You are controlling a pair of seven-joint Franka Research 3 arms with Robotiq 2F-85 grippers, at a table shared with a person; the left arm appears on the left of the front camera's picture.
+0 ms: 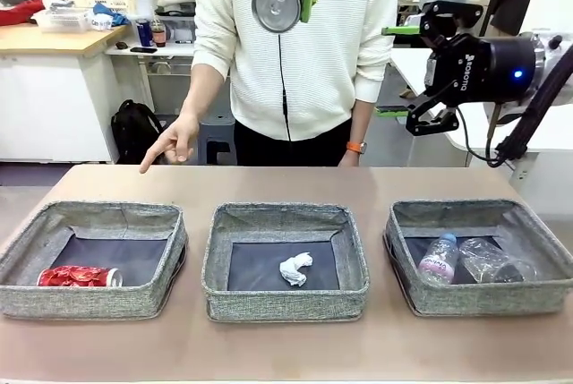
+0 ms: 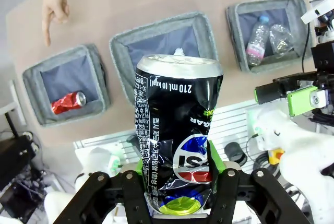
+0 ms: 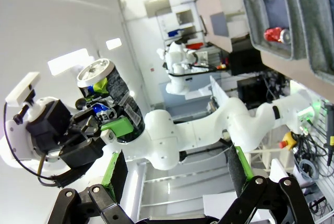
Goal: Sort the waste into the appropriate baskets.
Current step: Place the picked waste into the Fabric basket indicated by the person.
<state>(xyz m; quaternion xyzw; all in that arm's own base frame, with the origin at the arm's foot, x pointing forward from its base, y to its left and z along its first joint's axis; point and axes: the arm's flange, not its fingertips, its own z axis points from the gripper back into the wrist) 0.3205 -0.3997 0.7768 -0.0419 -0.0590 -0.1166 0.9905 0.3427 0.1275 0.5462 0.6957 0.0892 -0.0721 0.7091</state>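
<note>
Left gripper (image 2: 180, 179) is clamped on the dark blue soda can (image 2: 177, 130), held high above the middle basket (image 1: 285, 263). Right gripper (image 3: 177, 174) stands slack, empty. Red can (image 1: 79, 276) sits in the basket left of it (person's hand (image 1: 173, 140) apparently points there). Next: carry over, lower, release.

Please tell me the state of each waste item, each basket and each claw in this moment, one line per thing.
dark blue can: dented, held high by left claw
right claw: open, holding nothing
red can: lying in left basket
paper wad: in middle basket
pink-labelled bottle: lying in right basket
clear bottle: lying beside it
person's hand: pointing down
</note>
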